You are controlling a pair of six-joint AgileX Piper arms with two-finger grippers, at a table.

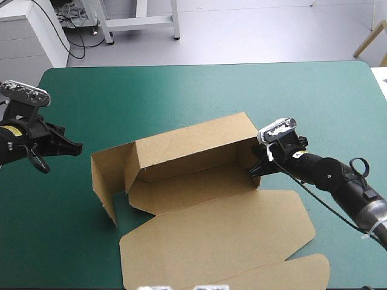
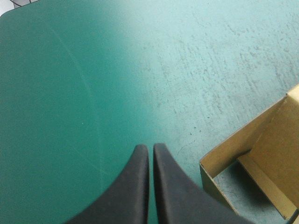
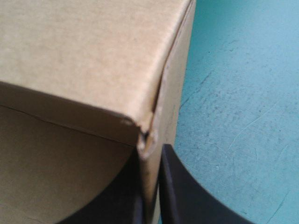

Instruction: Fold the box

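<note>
The right gripper [image 1: 256, 172] pinches the right end wall of the brown box [image 1: 193, 175], which sits partly folded near the middle of the table [image 1: 181, 90]. Seen from the right wrist, that gripper [image 3: 149, 156] has its two black fingers [image 3: 184, 196] pressed almost together. One is inside the wall and one outside, with the board at the box [image 3: 84, 56] corner caught between them. The back wall stands raised, the left end wall stands upright and swung out from the base, and the broad lid lies flat on the teal-green cover [image 1: 72, 241] toward the table's near edge. The left gripper [image 1: 75, 147] is off to the left of the box, apart from it and touching no board. From its own wrist, the left gripper [image 2: 150, 148] shows its fingers [image 2: 133, 186] pressed together to a point, holding nothing, over bare cover [image 2: 93, 70]. The box's open left end [image 2: 275, 140] lies just beside it.
</note>
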